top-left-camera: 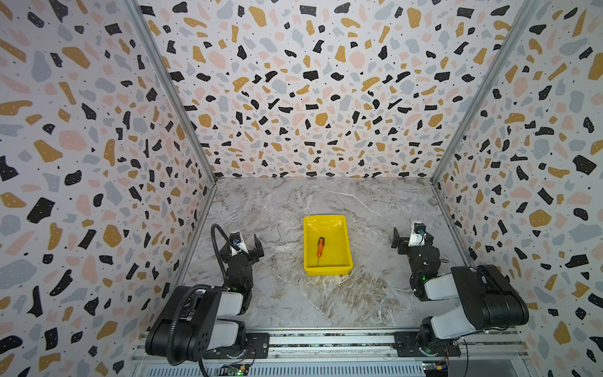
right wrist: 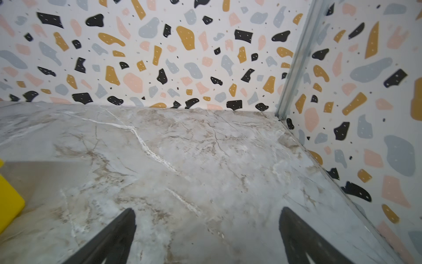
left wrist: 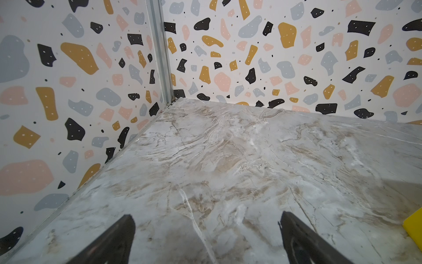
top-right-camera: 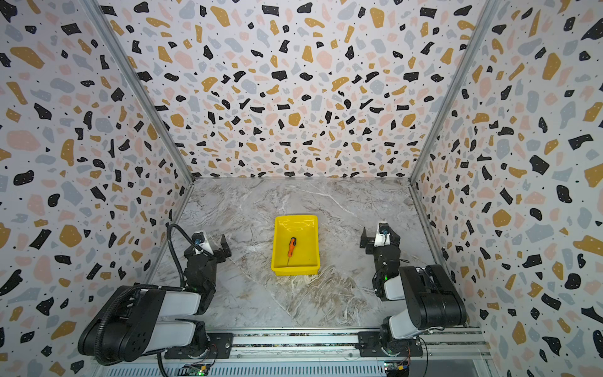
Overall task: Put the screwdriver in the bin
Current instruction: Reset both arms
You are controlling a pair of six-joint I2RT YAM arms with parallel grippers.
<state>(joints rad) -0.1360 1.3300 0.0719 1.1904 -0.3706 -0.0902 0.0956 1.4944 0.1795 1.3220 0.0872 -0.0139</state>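
One screwdriver [top-left-camera: 320, 247], orange-handled with a black accent, is recorded lying flat on the floor of the yellow bin [top-left-camera: 339, 228], its handle toward the bin's far end and its thin shaft toward the near end, as shown in both top views. The bin is set near the middle of the marble-patterned worktop [top-left-camera: 277, 202]. The left gripper [left wrist: 206, 219] and right gripper [right wrist: 206, 212] are held wide open and empty above the worktop, well apart from the bin on either side.
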